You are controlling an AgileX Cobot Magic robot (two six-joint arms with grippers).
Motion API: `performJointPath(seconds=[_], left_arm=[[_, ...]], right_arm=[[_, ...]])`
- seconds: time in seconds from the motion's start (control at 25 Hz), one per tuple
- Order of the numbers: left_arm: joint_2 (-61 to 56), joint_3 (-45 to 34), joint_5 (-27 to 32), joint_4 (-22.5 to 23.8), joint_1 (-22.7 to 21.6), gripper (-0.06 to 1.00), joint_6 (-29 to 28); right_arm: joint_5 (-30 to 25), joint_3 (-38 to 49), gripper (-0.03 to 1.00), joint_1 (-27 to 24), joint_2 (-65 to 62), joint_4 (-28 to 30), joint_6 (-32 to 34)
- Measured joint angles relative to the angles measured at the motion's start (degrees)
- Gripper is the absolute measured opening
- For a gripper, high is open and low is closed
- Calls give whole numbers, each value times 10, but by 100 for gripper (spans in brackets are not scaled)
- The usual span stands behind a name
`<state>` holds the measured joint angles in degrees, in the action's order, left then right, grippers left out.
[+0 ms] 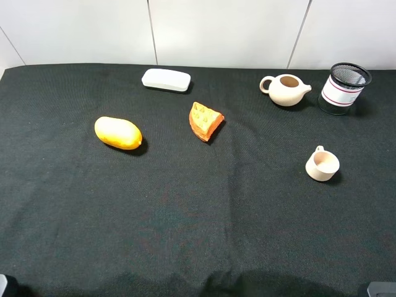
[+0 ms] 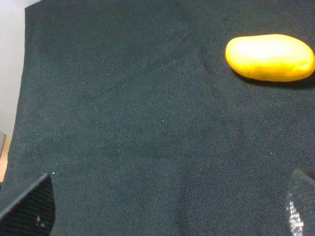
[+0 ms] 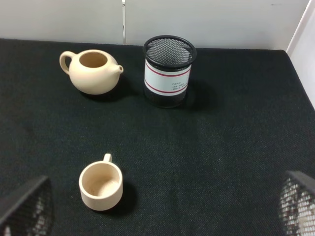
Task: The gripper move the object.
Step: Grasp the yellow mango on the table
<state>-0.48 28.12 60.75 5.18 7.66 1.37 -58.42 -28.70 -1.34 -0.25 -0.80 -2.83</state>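
My left tool [image 2: 165, 206] hangs with its jaws spread wide, gripping nothing, over the black cloth tabletop [image 1: 185, 216]. The glossy yellow-orange mango-shaped fruit [image 1: 117, 132] lies on the tabletop's left side, apart from it. My right tool [image 3: 161, 204] is likewise spread and empty.

A lab-like test setup: black cloth [image 1: 185, 235] tabletop beneath plain white wall panels [image 1: 229, 31].

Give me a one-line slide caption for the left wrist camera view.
Left gripper, jaws wide open, hovers above the black cloth; the yellow mango lies untouched beyond its fingertips.
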Motion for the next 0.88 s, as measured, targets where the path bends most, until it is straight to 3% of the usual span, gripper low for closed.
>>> performJointPath(seconds=[0.88], left_arm=[[25, 28, 2, 9, 0, 99, -5]], right_arm=[[0, 0, 69, 0, 0, 0, 0]])
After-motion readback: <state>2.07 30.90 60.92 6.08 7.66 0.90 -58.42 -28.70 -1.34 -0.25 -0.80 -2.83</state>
